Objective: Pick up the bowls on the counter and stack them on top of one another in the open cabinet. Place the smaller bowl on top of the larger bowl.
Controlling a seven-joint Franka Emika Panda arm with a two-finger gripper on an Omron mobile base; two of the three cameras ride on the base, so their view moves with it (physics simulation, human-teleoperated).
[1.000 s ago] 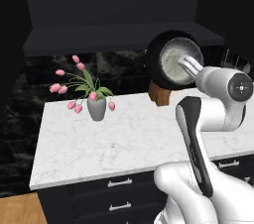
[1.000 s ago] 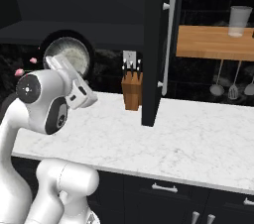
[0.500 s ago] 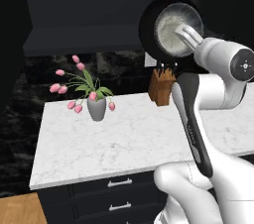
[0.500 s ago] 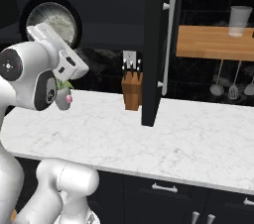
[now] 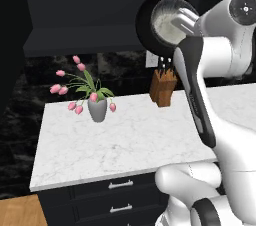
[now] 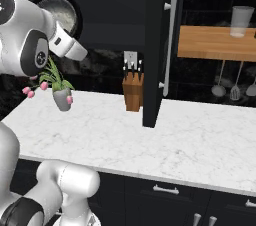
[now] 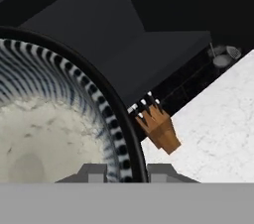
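Observation:
My gripper [image 5: 181, 19] is shut on the rim of the smaller bowl [image 5: 167, 20], which has a pale speckled inside and a dark rim. It is held high and tipped on its side, in front of the dark cabinet [image 5: 85, 40] and above the back of the counter [image 5: 125, 140]. In the hand view the bowl [image 7: 44, 134] bulks large at the left, and its dark rim runs between my fingertips [image 7: 94, 171]. From the right base view the bowl [image 6: 64, 12] peeks out behind my arm. The larger black bowl is out of view.
A grey vase of pink tulips [image 5: 97, 110] stands at the counter's back left. A wooden knife block [image 5: 162, 87] sits below the held bowl. The open cabinet door [image 6: 155, 45] hangs down near the counter's middle. A wooden shelf [image 6: 215, 42] with a glass and hanging utensils is at the right.
The arm has lifted the bowl from just above the knife block up and a little left, to the height of the cabinet. The base has not moved.

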